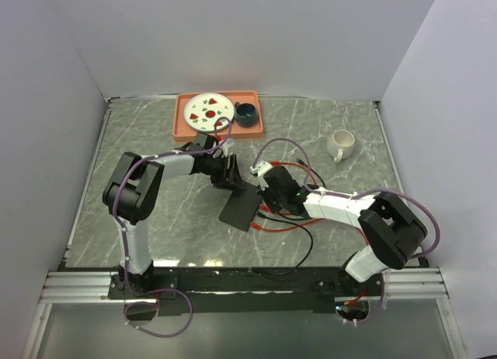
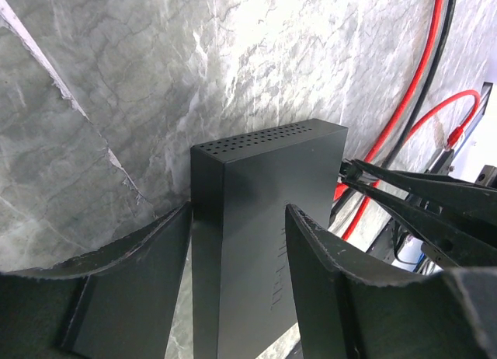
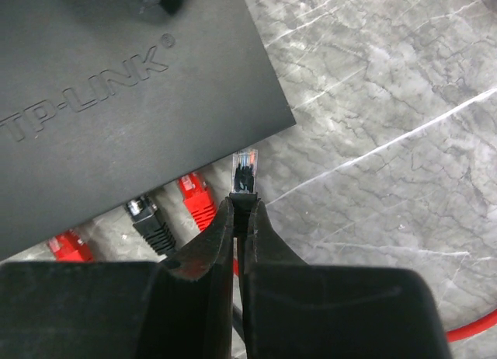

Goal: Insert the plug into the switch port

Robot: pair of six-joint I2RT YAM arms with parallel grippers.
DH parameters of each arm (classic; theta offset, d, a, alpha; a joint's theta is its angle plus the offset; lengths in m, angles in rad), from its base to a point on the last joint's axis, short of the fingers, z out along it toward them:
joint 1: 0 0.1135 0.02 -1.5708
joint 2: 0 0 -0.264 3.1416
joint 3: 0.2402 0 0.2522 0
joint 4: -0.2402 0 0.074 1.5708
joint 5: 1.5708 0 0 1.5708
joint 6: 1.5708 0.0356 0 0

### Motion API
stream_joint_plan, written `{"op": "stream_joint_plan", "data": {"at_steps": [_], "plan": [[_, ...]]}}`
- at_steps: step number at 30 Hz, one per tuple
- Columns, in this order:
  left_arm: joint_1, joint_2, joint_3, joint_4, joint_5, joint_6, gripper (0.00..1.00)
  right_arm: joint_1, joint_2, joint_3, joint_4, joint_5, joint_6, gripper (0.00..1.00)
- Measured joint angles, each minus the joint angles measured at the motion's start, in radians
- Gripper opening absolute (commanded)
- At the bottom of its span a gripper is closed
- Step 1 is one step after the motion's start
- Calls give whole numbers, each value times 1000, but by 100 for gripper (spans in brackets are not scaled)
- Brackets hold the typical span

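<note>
The switch [image 1: 239, 210] is a flat black box in the middle of the table; its top reads TP-LINK in the right wrist view [image 3: 116, 95]. My left gripper [image 1: 233, 180] straddles the switch's far end [image 2: 264, 203], one finger at its side and one over its top, part open. My right gripper [image 1: 268, 194] is shut on a black plug with a clear tip [image 3: 245, 172]. The plug points at the switch's port edge, just off its right corner and not touching it. A red plug [image 3: 194, 200], a black plug [image 3: 147, 219] and another red plug [image 3: 70, 246] sit in that edge.
Red cables [image 1: 283, 223] and a black cable [image 1: 303, 250] loop on the table near the right arm. An orange tray [image 1: 183, 118] at the back holds a white plate [image 1: 211, 110] and a dark blue cup [image 1: 246, 113]. A white mug [image 1: 340, 144] stands at the back right.
</note>
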Motion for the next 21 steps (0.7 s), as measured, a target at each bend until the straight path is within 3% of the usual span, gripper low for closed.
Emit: {"op": "stream_joint_plan", "data": {"at_steps": [21], "plan": [[0,22,47,-48,15,44,60,32,1,-7,6,-48,-63,0]]}}
